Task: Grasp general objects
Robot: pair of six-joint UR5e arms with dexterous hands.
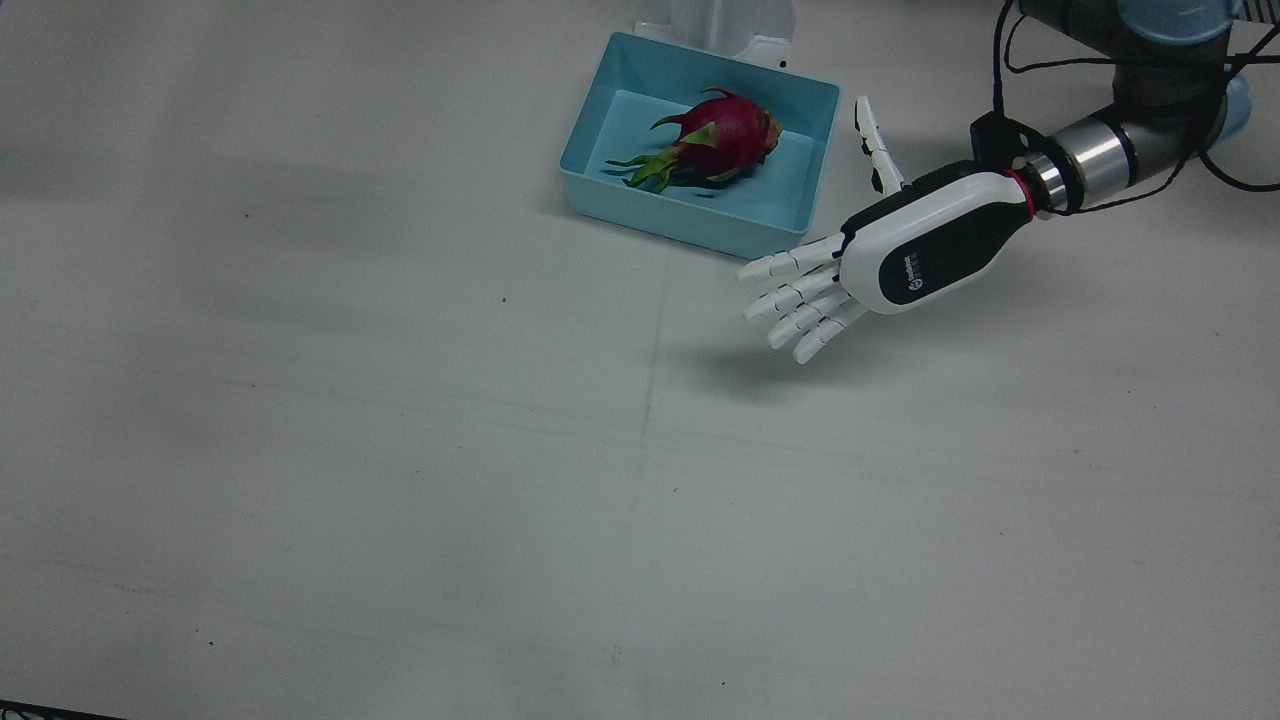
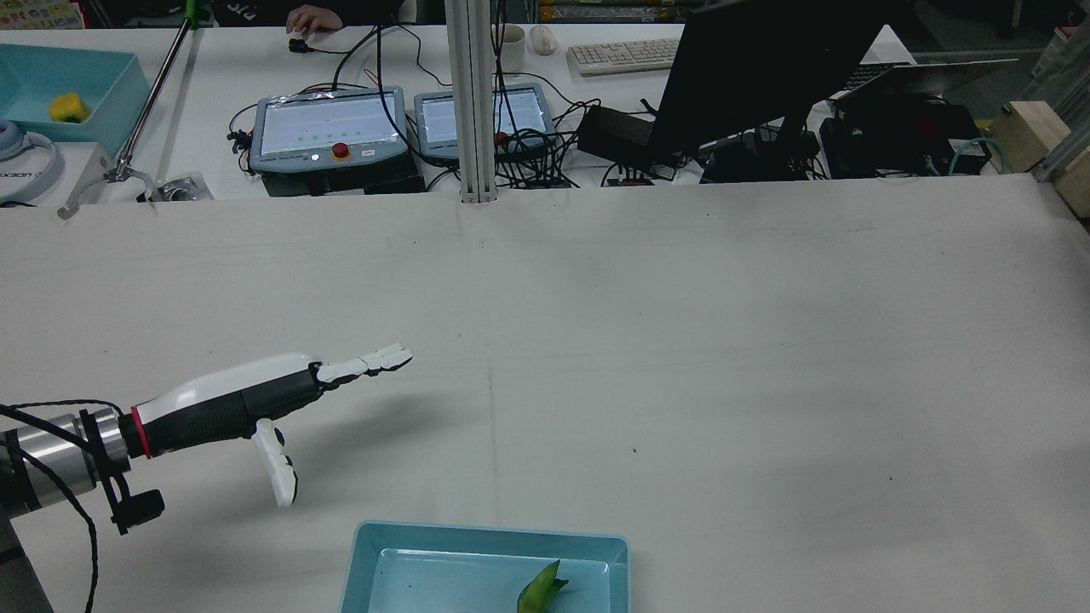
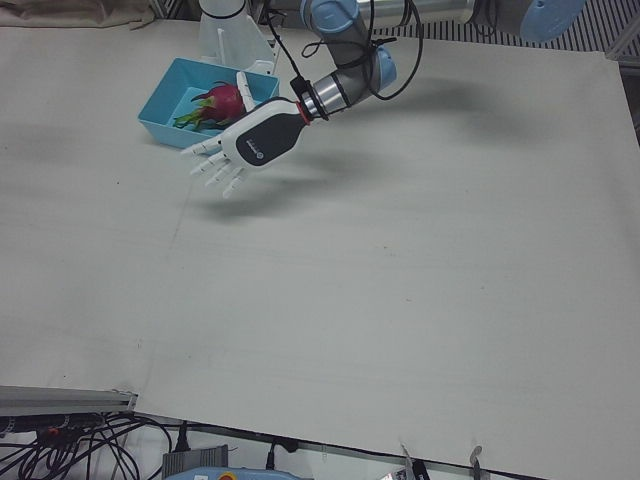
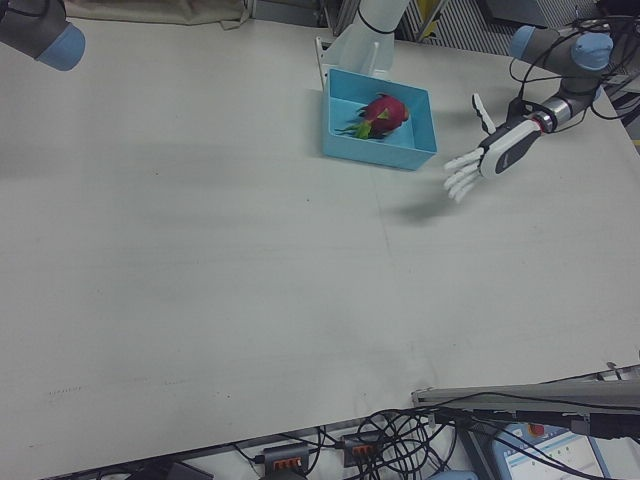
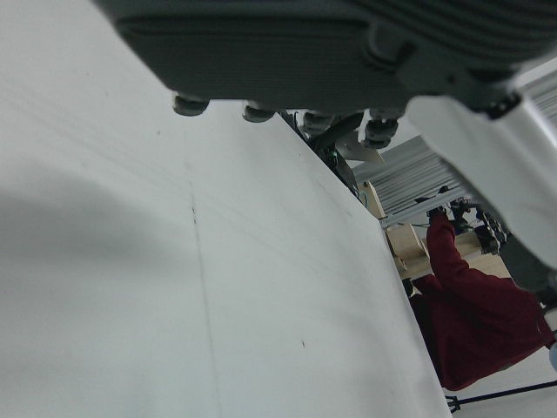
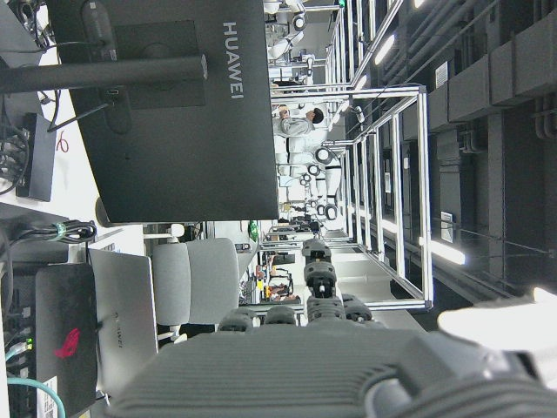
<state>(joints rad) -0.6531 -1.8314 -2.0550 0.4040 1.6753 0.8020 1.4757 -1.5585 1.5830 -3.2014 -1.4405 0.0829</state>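
The left hand [image 1: 905, 255] hovers flat over the bare table [image 1: 400, 480], fingers [image 1: 790, 300] spread wide, holding nothing. Just beside it sits a blue bin [image 1: 700, 225] with the dragon fruit [image 1: 720, 140] lying inside, nothing between them. The right hand [image 6: 365, 366] appears only in its own camera, its fingers extended.

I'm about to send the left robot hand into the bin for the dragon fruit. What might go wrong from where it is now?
1. The left robot hand hovers open just outside the bin, thumb nearest its wall; a low sideways approach could hit the rim and shove the bin.
2. The dragon fruit lies on its side with leafy scales sticking out; fingers may catch those instead of the body, and it could slip or roll.
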